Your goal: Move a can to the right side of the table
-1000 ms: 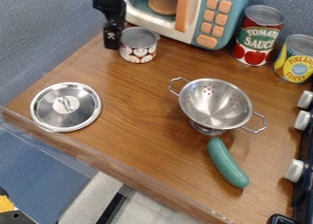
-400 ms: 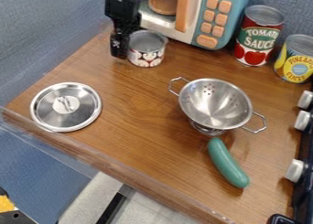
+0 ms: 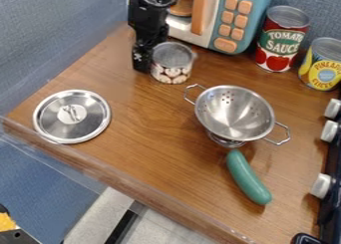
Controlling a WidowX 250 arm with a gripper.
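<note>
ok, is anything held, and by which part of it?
Can't tell: the black hand is right at the picture-left side of the short, silver-topped cylindrical can, but whether it grips there isn't visible.

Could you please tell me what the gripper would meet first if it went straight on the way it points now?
Pointing down beside the small can, the gripper would probably meet the wooden table first, though the height left is unclear.

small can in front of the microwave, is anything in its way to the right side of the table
Yes: the colander stands below and right of the small can in the view, across a diagonal path. Straight right, the red can stands roughly in line, with the yellow can beyond it.
</note>
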